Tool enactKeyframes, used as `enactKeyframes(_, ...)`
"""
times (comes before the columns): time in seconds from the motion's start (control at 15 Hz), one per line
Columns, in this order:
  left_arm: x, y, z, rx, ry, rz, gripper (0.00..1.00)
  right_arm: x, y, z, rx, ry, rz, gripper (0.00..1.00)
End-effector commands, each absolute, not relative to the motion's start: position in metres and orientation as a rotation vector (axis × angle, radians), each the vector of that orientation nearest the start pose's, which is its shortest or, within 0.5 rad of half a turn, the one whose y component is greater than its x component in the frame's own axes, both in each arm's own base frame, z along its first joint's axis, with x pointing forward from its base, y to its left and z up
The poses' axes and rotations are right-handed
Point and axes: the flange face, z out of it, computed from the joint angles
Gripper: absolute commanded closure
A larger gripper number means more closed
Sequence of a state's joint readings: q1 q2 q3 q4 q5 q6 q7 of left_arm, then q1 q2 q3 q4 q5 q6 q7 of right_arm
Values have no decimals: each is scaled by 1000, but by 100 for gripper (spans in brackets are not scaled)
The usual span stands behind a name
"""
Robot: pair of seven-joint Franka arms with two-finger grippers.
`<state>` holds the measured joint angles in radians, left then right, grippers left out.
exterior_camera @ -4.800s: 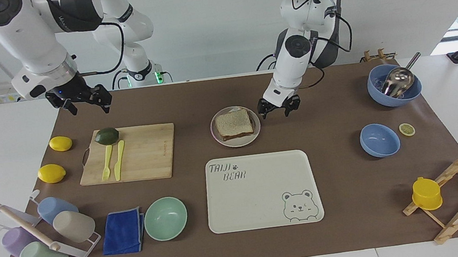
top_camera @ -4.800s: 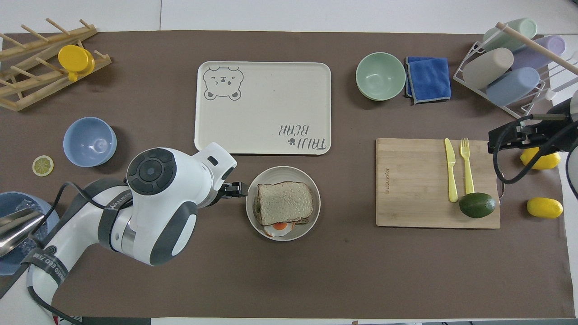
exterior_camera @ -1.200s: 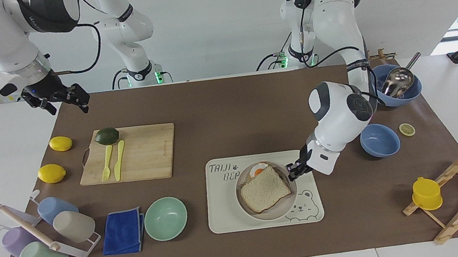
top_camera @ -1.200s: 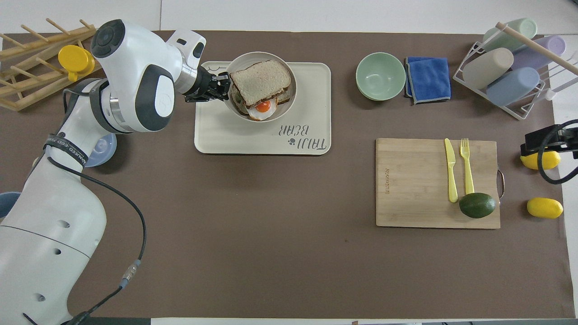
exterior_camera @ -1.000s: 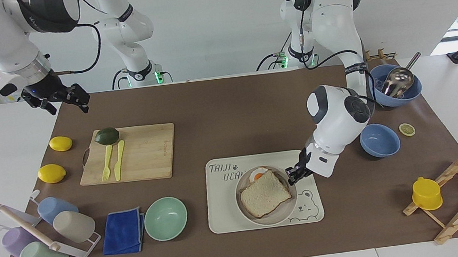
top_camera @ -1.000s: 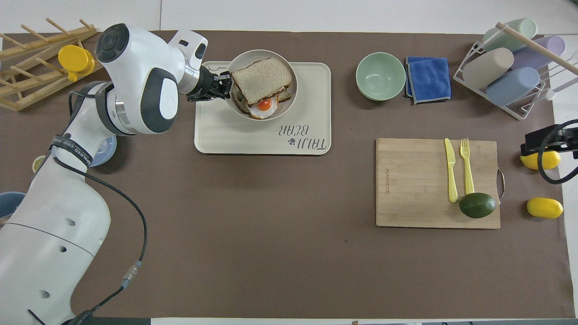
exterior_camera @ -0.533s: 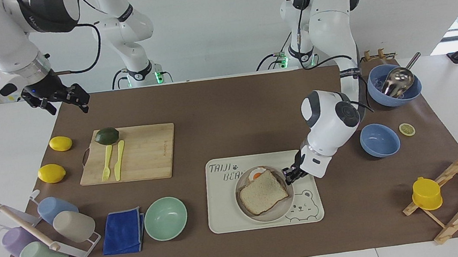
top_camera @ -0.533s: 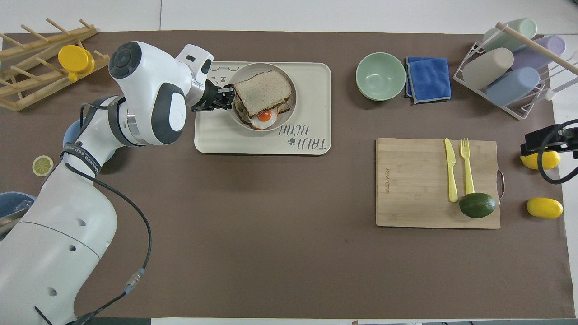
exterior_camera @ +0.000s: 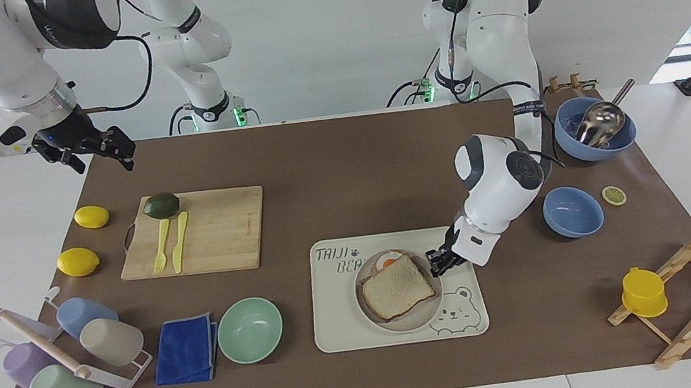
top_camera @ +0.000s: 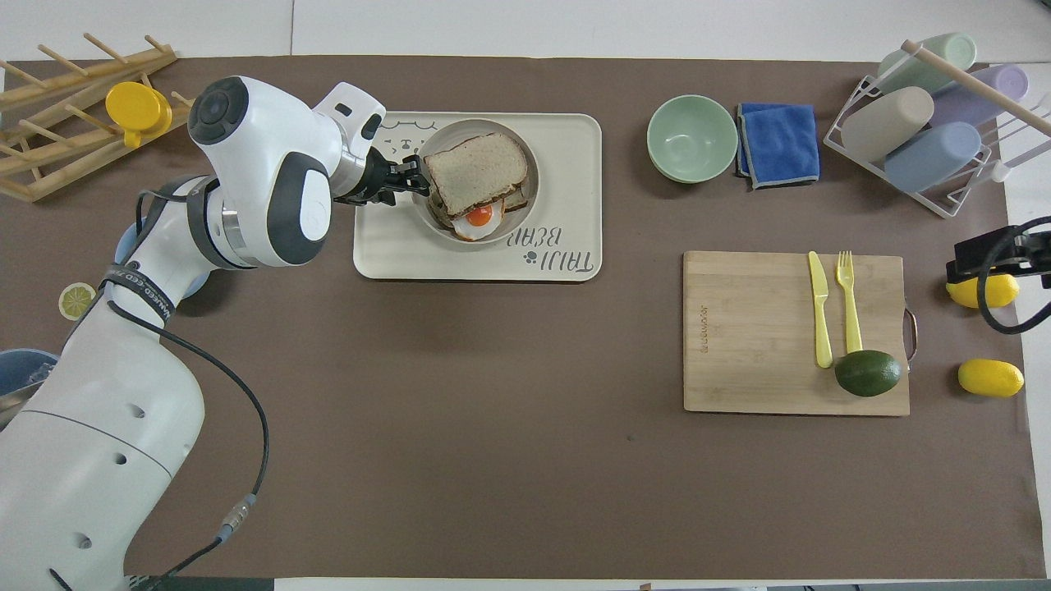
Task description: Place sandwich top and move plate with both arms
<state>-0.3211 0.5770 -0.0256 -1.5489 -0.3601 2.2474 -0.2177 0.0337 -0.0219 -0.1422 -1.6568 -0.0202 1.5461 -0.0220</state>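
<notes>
Seen from across the table, the plate [exterior_camera: 399,292] now lies flat on the cream bear tray [exterior_camera: 347,324], toward the tray's edge nearest the left arm; a second ago it hung tilted just above the tray. The sandwich top [exterior_camera: 397,286] rests on the stack in the plate, with a fried egg [exterior_camera: 388,259] peeking out at the side nearer the robots. The left gripper [exterior_camera: 439,263] sits at the plate's rim; whether its fingers have let go cannot be told. The left arm [exterior_camera: 500,183] bends down steeply over the brown mat [exterior_camera: 341,155], which covers a white table before a plain white wall. The right gripper [exterior_camera: 94,146] hangs open over the mat's corner at the right arm's end, where it was before, and that arm waits. From overhead, the plate [top_camera: 528,193] again lies on the tray [top_camera: 394,254], the bread slice [top_camera: 475,168] on top. The left gripper [top_camera: 406,181] meets the rim from the left arm's end, pointing steeply down. The right gripper [top_camera: 973,258] shows at the mat's edge above a lemon [top_camera: 985,292].
</notes>
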Motion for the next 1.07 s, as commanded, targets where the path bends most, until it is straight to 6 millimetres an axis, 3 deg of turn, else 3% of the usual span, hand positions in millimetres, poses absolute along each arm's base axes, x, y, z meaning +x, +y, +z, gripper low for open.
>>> enactKeyframes(0.0, 665, -240, 351, -3480, -116, -4, 0, 534, -61, 594, -3133, 112, 133, 0)
enactKeyframes(0.47, 651, -199, 436, -3338, 7, -48, 0, 534, -62, 594, -3134, 112, 133, 0)
enactKeyframes(1.0, 624, -123, 525, -3224, -57, -46, 0, 534, -62, 594, -3134, 110, 133, 0)
